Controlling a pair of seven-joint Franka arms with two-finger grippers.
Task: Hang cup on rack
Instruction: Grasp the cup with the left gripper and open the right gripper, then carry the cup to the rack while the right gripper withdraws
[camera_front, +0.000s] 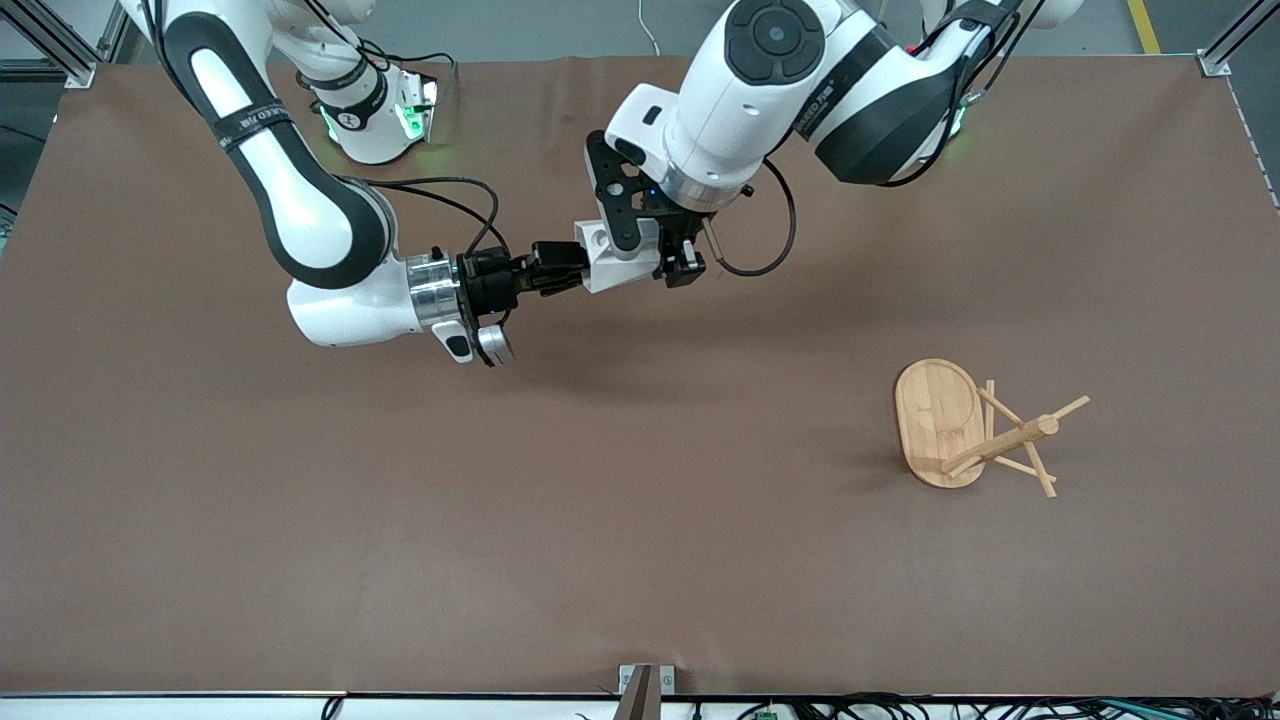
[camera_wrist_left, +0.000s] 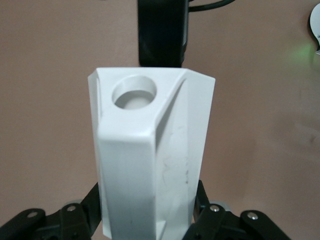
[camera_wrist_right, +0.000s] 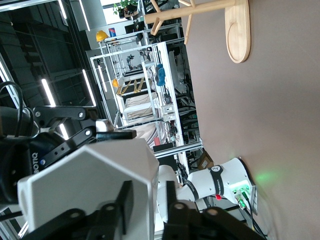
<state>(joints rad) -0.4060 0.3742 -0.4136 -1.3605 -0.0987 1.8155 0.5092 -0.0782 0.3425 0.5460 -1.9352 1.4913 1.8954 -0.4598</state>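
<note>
The white faceted cup (camera_front: 610, 262) hangs in the air over the middle of the brown table, lying sideways between both grippers. My left gripper (camera_front: 672, 268) is shut on it; in the left wrist view the cup (camera_wrist_left: 150, 165) fills the space between the left gripper (camera_wrist_left: 148, 207) fingers, with the handle's round hole facing the camera. My right gripper (camera_front: 565, 268) stands at the cup's rim end. In the right wrist view the right gripper (camera_wrist_right: 150, 210) straddles the wall of the cup (camera_wrist_right: 90, 185) with a gap, open. The bamboo rack (camera_front: 985, 430) stands toward the left arm's end, nearer the front camera, its oval base (camera_wrist_right: 237, 30) also showing in the right wrist view.
The right arm's base (camera_front: 380, 120) with green lights stands at the table's back edge. A black cable (camera_front: 770, 250) loops from the left wrist. Bare brown table (camera_front: 640, 520) stretches between the arms and the front edge.
</note>
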